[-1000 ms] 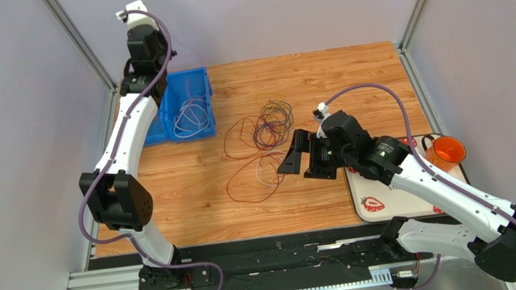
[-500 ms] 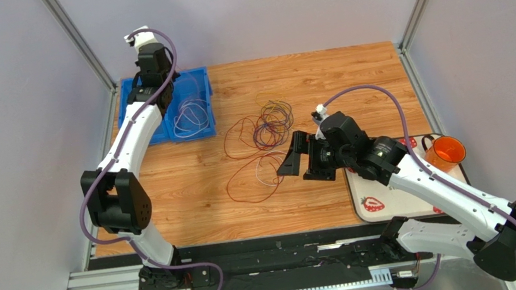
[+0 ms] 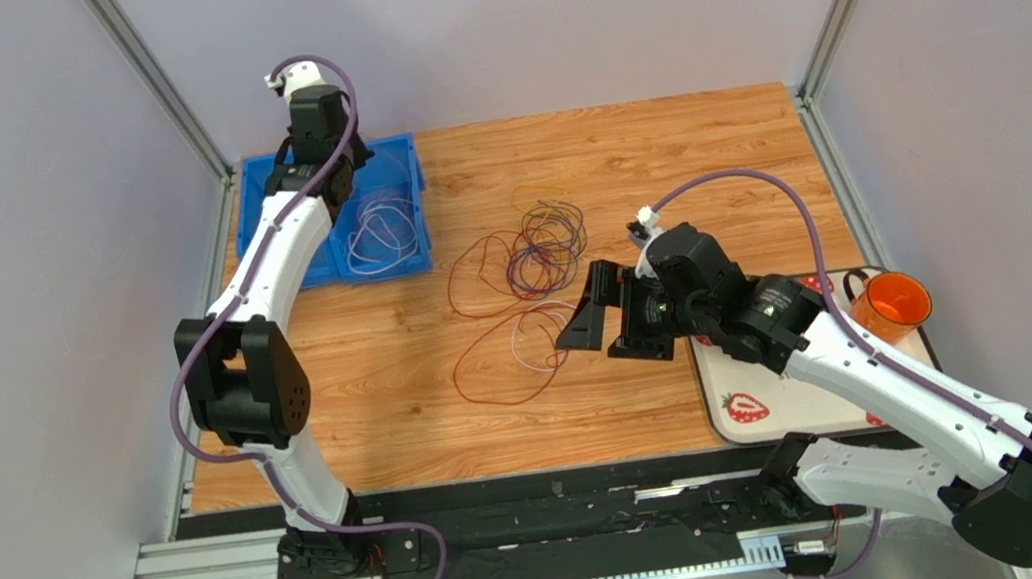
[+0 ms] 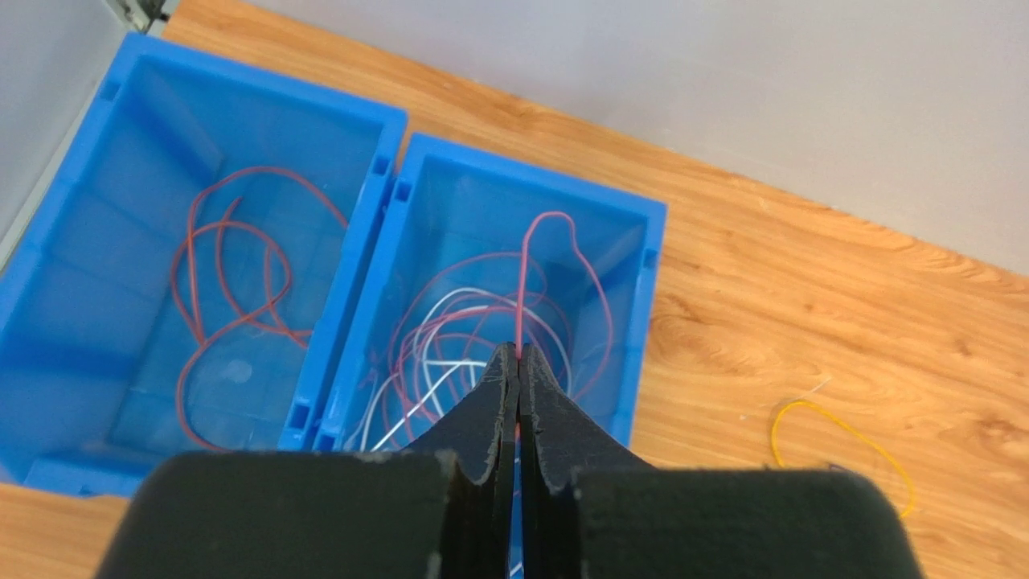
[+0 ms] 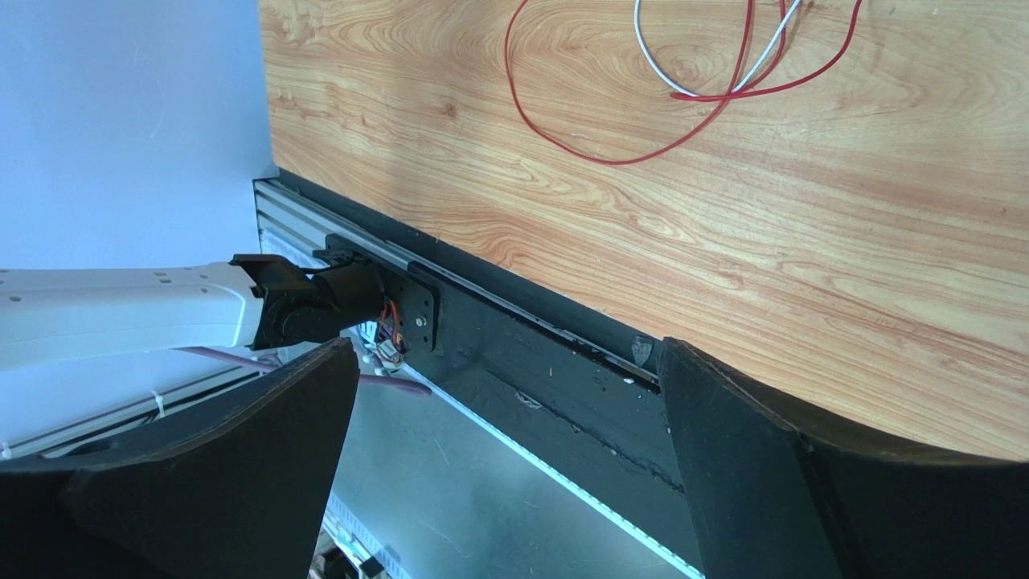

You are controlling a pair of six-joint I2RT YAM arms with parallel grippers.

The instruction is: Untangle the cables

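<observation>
Pinching on the left, spread on the right.
Top: tangle of thin red, purple and yellow wire cables [image 3: 533, 260] mid wooden table [image 3: 701, 158]; right gripper [image 3: 598, 311] spread wide just beside it. Left wrist: left gripper [image 4: 519, 352] pressed together, pinching a thin pink cable [image 4: 522, 284] over the right-hand blue plastic bin [image 4: 646, 259], which holds white and pink loops. Right wrist: thin red wire loop [image 5: 628, 155] on wood beyond the open jaws.

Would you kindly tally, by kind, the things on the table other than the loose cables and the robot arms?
Blue bins: 2
Orange cup: 1
White strawberry-print tray: 1
Total: 4
</observation>
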